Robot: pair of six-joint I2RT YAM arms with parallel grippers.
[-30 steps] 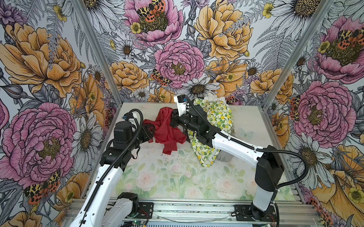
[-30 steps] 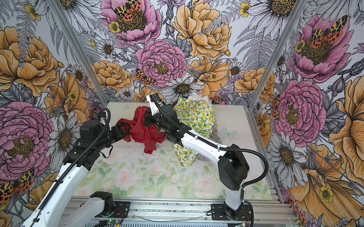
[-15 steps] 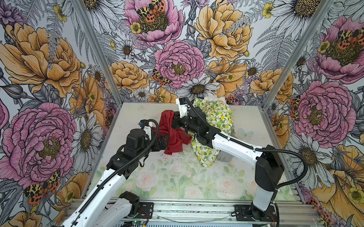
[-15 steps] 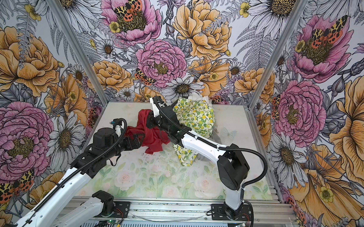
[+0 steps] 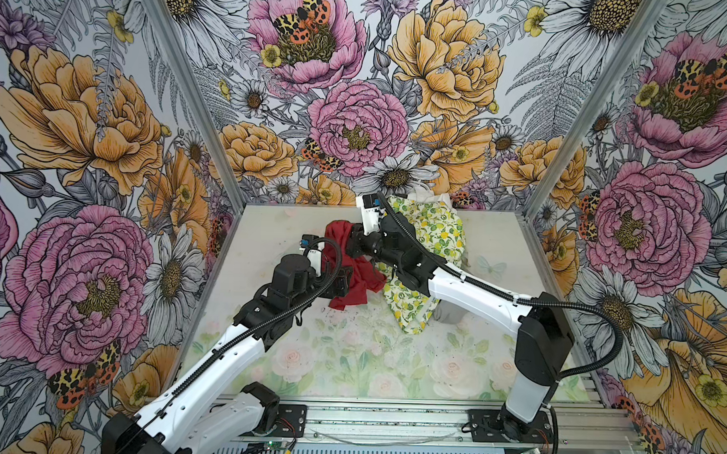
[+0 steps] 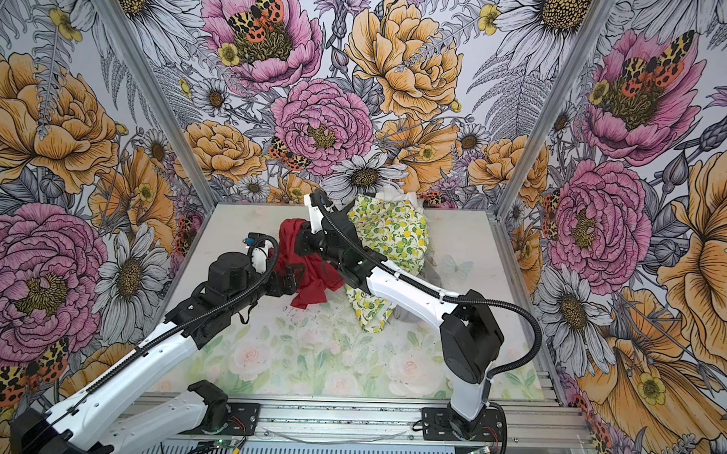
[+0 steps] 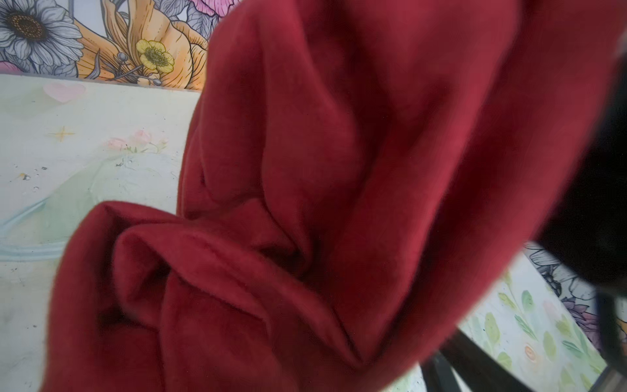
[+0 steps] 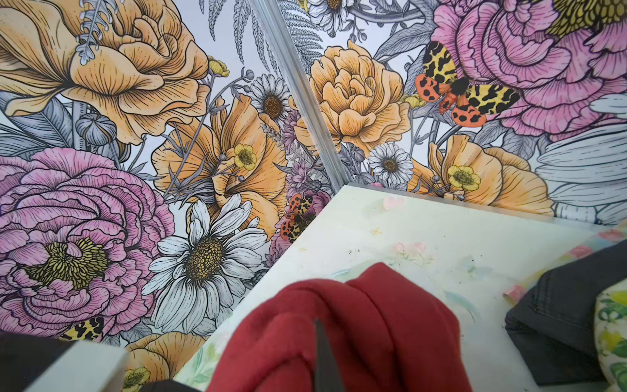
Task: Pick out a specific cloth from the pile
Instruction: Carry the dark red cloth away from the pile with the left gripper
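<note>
Cloth point(image 5: 357, 284) is the red one, and it's out of the pile point(image 5: 432, 238) now. My right gripper point(image 5: 352, 242) has the top of it bunched up in shut jaws. It hangs down from there, and the low tip is near or on the table point(image 5: 349, 360); can't tell which.

What just changed: a sec ago my left gripper point(image 5: 342, 282) was pulling the side of the cloth out to the left, w/ the red spread wide. Then it let go, and that arm came in closer. Now its jaws are wide w/ nothing in them, right by the hanging folds. The red has dropped back into a narrow bunch. It fills the left wrist view, so that gripper is v close.

So only one grip holds it now. The lemon print piece point(image 6: 388, 233) is just beside the red; can't tell if they touch. In the right wrist view a dark grey piece point(image 8: 559, 322) lies apart from it.

I think the job's almost done. If the right grip slips, the red prob falls back by the pile.
</note>
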